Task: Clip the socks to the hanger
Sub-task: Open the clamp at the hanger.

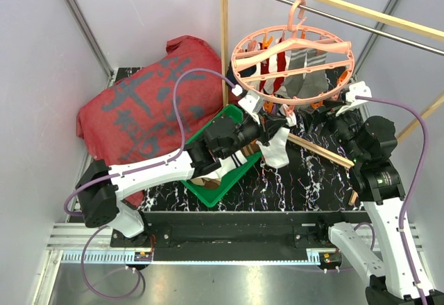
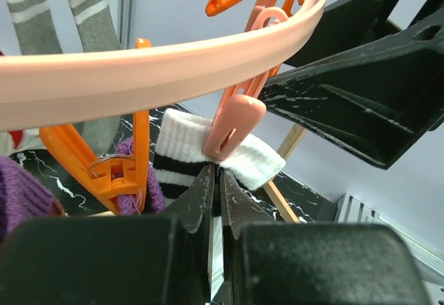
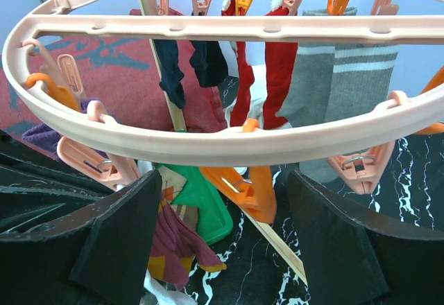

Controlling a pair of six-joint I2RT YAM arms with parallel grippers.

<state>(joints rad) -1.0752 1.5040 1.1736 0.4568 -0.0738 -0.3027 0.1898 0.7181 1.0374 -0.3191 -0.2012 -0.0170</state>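
The salmon-pink hanger (image 1: 244, 76) hangs by its hook from the rail, with navy (image 3: 208, 62), red (image 3: 281, 69) and grey striped socks (image 3: 333, 83) clipped to it. My left gripper (image 2: 216, 170) is shut on a white sock with black stripes (image 2: 182, 145), holding it up under the ring. A pink clip (image 2: 232, 126) sits on that sock's cuff. Beside it an orange clip (image 2: 114, 170) holds a purple sock (image 2: 21, 197). My right gripper (image 3: 222, 194) stands open just under the ring (image 3: 208, 142), with an orange clip (image 3: 260, 193) hanging between its fingers, untouched.
A green tray (image 1: 229, 180) holds more socks; a maroon argyle one (image 3: 177, 239) droops over its edge. A big red cloth (image 1: 139, 104) lies at the back left. The wooden-and-metal rail frame (image 1: 224, 28) stands behind, and one wooden bar (image 1: 326, 151) lies on the black marbled table.
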